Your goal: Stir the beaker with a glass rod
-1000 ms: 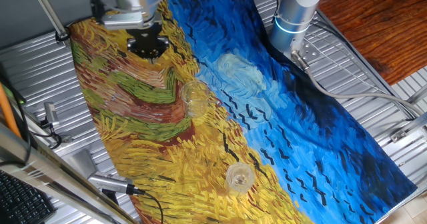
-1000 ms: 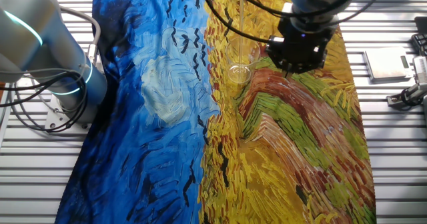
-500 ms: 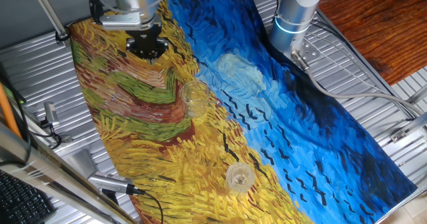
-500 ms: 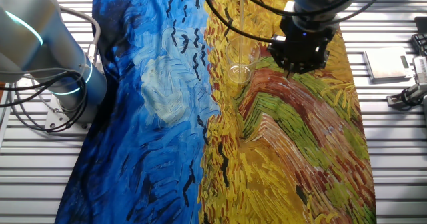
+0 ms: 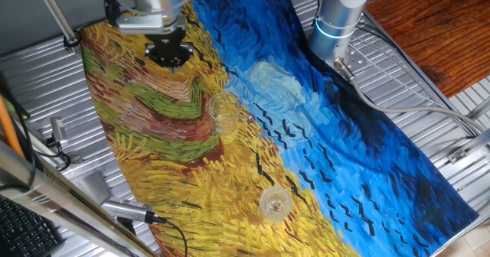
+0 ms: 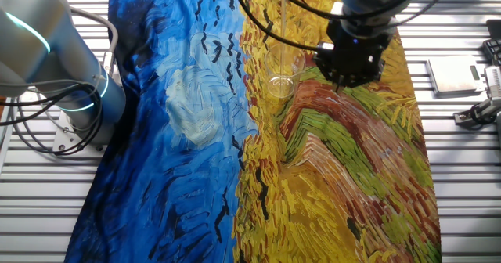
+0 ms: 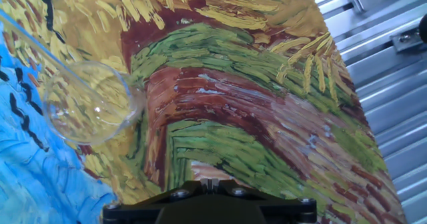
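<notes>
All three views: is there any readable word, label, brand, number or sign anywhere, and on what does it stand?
None can be read in any view.
The painted cloth carries only brush strokes, no lettering.
The beaker shows no markings or graduations that can be made out.
The gripper and the second arm's base show no legible label; only a lit ring shows on that base.
The keyboard at the edge is too small and dark to read.

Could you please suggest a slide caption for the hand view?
Hand view: clear beaker with the glass rod leaning in it, standing on the painted cloth.
</notes>
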{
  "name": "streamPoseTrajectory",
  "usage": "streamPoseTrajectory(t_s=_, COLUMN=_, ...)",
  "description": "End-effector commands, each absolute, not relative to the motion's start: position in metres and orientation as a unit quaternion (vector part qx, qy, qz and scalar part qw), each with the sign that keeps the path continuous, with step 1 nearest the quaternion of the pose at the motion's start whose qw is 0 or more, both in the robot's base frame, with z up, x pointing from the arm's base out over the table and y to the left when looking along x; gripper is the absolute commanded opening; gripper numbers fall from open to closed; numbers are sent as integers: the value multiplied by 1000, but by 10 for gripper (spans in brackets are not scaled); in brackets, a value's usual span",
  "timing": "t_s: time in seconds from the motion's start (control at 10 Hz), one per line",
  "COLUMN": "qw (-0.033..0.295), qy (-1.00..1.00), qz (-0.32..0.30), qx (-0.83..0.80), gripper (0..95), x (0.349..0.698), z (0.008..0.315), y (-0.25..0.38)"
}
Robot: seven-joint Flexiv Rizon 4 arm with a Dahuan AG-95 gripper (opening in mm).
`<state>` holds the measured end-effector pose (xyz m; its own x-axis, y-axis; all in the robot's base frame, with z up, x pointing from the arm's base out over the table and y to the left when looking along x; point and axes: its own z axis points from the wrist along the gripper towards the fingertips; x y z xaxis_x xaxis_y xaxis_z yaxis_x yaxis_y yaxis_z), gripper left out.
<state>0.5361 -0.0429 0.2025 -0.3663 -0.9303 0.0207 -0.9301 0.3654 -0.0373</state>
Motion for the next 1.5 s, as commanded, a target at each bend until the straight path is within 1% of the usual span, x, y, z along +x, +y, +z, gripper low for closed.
streamPoseTrajectory(t_s=0.1, qw=1, qy=815, qz=-19, qx=-579, gripper=0, x=547, z=197, y=-59)
streamPoseTrajectory(t_s=0.6, qw=1, qy=801, qz=-19, qx=-599, gripper=0, x=547, z=197, y=-59)
streamPoseTrajectory(t_s=0.8, qw=-3, qy=807, qz=-27, qx=-590, gripper=0, x=547, z=197, y=-59)
streamPoseTrajectory(t_s=1.5, qw=-1, qy=815, qz=-30, qx=-579, gripper=0, x=547, z=197, y=-59)
